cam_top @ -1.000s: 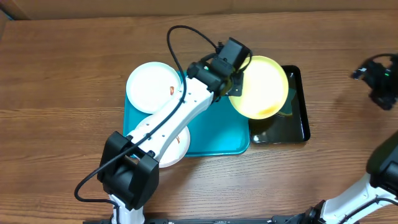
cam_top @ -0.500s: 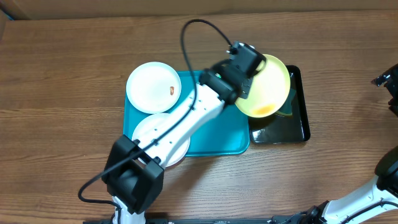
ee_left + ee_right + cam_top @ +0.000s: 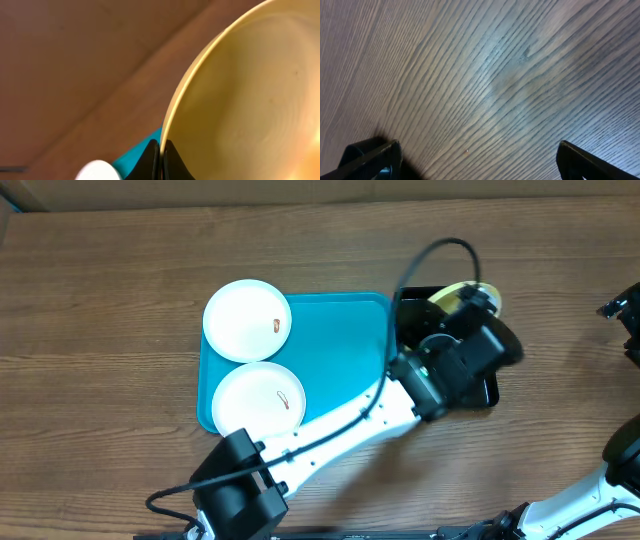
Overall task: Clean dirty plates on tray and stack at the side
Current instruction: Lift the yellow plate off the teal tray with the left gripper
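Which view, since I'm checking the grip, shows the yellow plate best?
Left wrist: the yellow plate fills the right half of the frame, rim pinched between the fingers. Overhead shows a sliver behind the left arm; right wrist, only table.

Small glossy black tray (image 3: 410, 315) on a brown wood-grain table (image 3: 100, 300), right of centre.

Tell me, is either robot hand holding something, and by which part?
The left hand pinches the round yellow plate by its rim, tilted on edge above the glossy black tray. The right hand is open, holding nothing.
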Tool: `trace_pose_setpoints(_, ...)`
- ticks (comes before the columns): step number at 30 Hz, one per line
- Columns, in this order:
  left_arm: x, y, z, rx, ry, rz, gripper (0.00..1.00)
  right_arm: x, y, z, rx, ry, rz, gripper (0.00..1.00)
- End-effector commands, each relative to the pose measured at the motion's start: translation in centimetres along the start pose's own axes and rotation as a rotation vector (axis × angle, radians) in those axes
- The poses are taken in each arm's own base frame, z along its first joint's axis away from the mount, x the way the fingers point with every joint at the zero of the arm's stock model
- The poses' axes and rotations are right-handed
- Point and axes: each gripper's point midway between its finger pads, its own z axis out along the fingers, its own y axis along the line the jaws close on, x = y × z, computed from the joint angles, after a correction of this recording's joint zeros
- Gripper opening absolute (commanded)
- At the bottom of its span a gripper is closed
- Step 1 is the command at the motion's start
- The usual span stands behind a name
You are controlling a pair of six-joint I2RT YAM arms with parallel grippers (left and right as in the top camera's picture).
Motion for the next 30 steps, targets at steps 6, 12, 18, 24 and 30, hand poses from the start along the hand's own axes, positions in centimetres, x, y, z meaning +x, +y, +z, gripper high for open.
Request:
trace_pose_setpoints(6,-3.7,1.7,-3.5,-0.154,-0.099,0.125,0.04,-0.6,0.7,-1.0,-0.021,-0.030,-0.005,1.00)
trace_pose_setpoints(12,-4.2,3.0,-3.9,-0.232,-0.110,0.076,0.04,-0.6,0.7,-1.0,-0.021,-0.030,-0.005,1.00)
trace_pose_setpoints(18,-4.9,2.8,-4.1,-0.214,-0.136,0.036,0.04,-0.6,0.7,-1.0,-0.021,-0.030,-0.005,1.00)
trace_pose_setpoints(24,-4.8,2.6,-3.9,-0.198,-0.141,-0.023,0.04,-0.6,0.7,-1.0,-0.021,-0.030,-0.005,1.00)
trace_pose_setpoints(30,-2.9,-1.1,-2.3,0.059,-0.088,-0.059,0.04,-0.6,0.7,-1.0,-0.021,-0.030,-0.005,1.00)
